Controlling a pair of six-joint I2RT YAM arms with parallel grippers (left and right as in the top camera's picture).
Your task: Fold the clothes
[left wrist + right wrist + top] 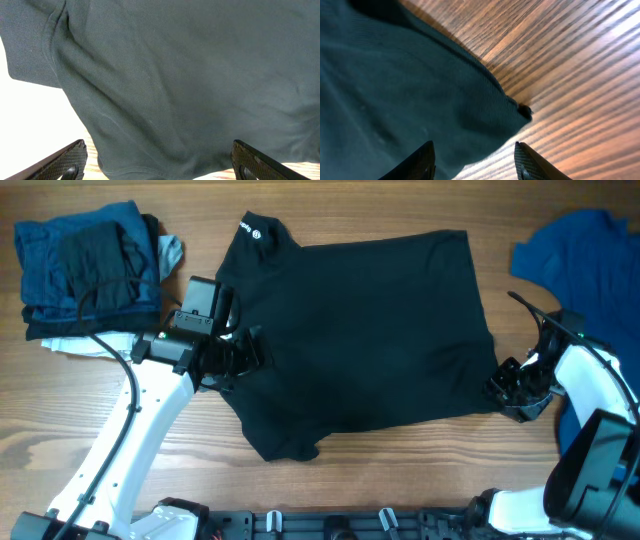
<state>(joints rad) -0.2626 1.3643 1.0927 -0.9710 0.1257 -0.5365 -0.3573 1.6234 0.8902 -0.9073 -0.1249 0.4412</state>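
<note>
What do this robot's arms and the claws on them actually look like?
The left arm and right arm are slim white tubes with black joints, and black cables loop alongside them. The left gripper and right gripper are black, each with two flat, dimpled fingers. A tiny green light glows near each wrist.

Light from above is soft and even, with faint shadows. The black shirt [360, 330] swallows most fold detail. Left of the left claw [157, 157] the picture burns out white. Ahead and right of the right claw [472, 160], glare streaks the table [570, 60], and that whole view is blurred.
</note>
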